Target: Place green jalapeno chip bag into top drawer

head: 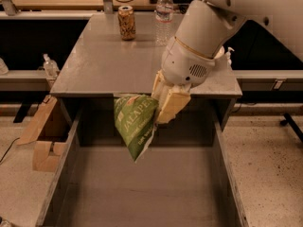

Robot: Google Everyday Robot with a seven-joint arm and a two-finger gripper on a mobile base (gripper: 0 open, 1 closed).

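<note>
The green jalapeno chip bag (135,124) hangs from my gripper (161,109), with pale JALAPENO lettering facing the camera and its lower corner pointing down. My gripper's tan fingers (171,105) are opening at the bag's right edge. The bag hangs in the air over the back part of the open top drawer (142,193), just in front of the tabletop's front edge. The drawer is wide, grey, with a flat floor and low side walls. Nothing lies on the part of its floor that shows.
The grey tabletop (109,60) is behind the drawer. A tan patterned drink can (126,22) and a clear water bottle (164,15) stand at its back. Cardboard pieces (45,136) lie on the floor to the left. A spray bottle (49,66) stands on a left shelf.
</note>
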